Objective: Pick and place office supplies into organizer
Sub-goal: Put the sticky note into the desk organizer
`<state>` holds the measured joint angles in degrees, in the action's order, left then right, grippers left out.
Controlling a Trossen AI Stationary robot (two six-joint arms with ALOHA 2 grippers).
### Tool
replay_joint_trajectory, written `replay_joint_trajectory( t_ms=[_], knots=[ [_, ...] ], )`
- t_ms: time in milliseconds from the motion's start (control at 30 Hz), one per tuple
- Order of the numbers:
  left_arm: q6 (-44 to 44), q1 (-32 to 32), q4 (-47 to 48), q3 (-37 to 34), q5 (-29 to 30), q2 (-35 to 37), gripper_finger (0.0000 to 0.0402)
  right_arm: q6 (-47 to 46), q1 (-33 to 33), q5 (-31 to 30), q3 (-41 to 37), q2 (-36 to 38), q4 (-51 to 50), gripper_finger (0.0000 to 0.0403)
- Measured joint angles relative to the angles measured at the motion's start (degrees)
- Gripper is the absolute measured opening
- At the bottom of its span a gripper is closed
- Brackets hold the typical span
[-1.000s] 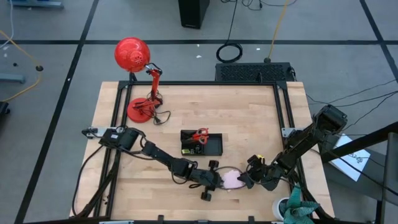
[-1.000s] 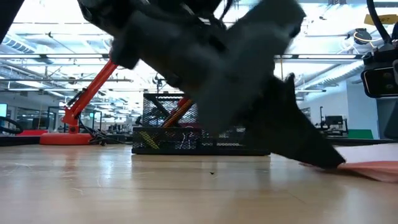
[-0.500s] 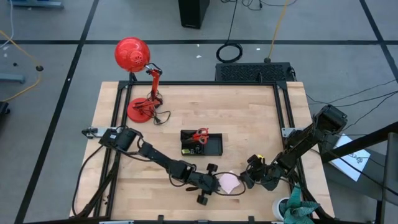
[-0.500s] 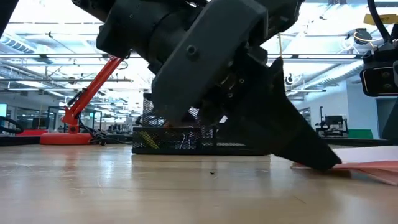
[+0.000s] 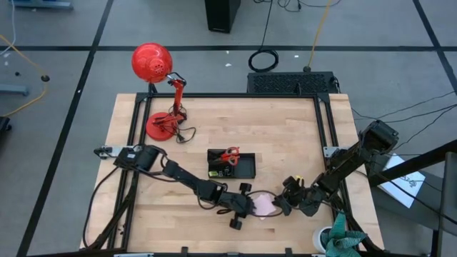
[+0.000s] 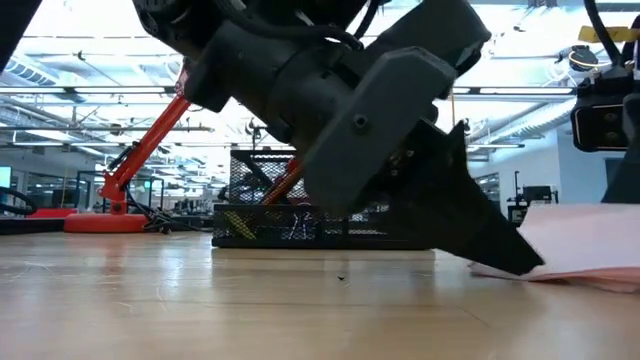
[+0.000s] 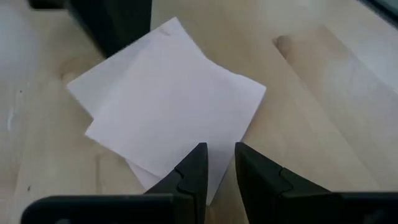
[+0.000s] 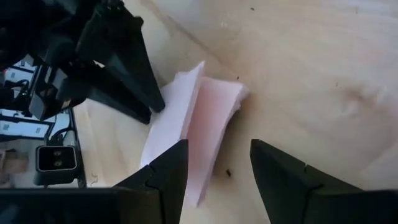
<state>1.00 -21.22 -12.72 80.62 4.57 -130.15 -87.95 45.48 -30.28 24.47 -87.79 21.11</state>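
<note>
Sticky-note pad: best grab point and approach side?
Take the sticky-note pad by an outer edge where the sheets have fanned and lifted off the table; the rest lies flat, leaving no lip. Come in low from the right pincer's side: in its wrist view the raised edge faces its open fingers. The left pincer is on the opposite edge, so a squeeze there looks plausible too.

Table (image 5: 285, 128) (wood): lamp (image 5: 163, 127); organizer (image 5: 245, 168); pad (image 5: 265, 205).

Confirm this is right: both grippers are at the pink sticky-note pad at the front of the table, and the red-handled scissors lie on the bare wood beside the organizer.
Not quite. The high view shows the red-handled scissors already in the organizer, not on the wood. Both the left gripper and right gripper are indeed at the sticky-note pad.
</note>
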Motion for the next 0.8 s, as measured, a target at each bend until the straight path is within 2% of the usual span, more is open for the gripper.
replay_joint_trajectory(
  t_ms=[467,800],
  knots=[
    [-0.7,0.4,-2.0,0.2,-2.1,-1.7,0.0088,2.4,-1.0,0.0,0.0,0.0,0.3,0.0167],
    [-1.6,0.2,-1.9,0.1,-2.6,-1.7,0.0088,6.3,-2.4,-2.7,-0.2,0.3,2.1,0.0167]
  ],
)
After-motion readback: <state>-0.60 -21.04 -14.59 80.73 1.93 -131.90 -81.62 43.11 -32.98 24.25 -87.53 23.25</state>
